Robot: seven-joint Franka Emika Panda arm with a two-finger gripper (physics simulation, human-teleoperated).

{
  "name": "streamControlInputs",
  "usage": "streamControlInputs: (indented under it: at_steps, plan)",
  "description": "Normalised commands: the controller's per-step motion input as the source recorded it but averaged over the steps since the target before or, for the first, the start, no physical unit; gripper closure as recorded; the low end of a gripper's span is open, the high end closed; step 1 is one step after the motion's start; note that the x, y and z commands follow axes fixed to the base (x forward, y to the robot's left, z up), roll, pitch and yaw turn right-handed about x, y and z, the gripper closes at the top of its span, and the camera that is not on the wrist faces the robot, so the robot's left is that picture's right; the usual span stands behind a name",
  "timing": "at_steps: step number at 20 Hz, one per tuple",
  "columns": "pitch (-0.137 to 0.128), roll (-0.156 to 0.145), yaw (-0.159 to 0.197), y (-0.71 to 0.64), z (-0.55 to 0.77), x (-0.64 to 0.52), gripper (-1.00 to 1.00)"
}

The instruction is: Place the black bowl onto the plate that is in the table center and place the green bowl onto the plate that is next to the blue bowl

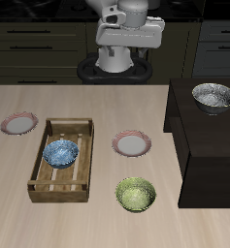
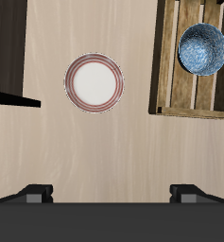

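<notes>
Exterior view: dark speckled black bowl (image 1: 214, 96) upper right, olive green bowl (image 1: 136, 195) bottom centre, both unplaced; gripper (image 2: 112, 192) fingers apart, empty.

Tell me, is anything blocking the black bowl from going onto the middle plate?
Nothing visible does. The black bowl sits up on the dark block, and the center plate lies empty on the table just beside that block, with bare wood between them.
</notes>
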Motion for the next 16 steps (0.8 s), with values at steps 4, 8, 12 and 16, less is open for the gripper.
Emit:
streamControlInputs:
  at_steps: [4, 8, 12, 16]
  plan:
    - [-0.003, 0.025, -0.018, 0.20, 0.16, 0.14, -1.00]
    - [-0.013, 0.081, -0.003, 0.44, 0.19, 0.18, -1.00]
    - [-0.043, 0.092, -0.024, 0.30, 0.22, 0.11, -1.00]
    - [-0.033, 0.033, -0.016, 0.40, 0.25, 0.18, -1.00]
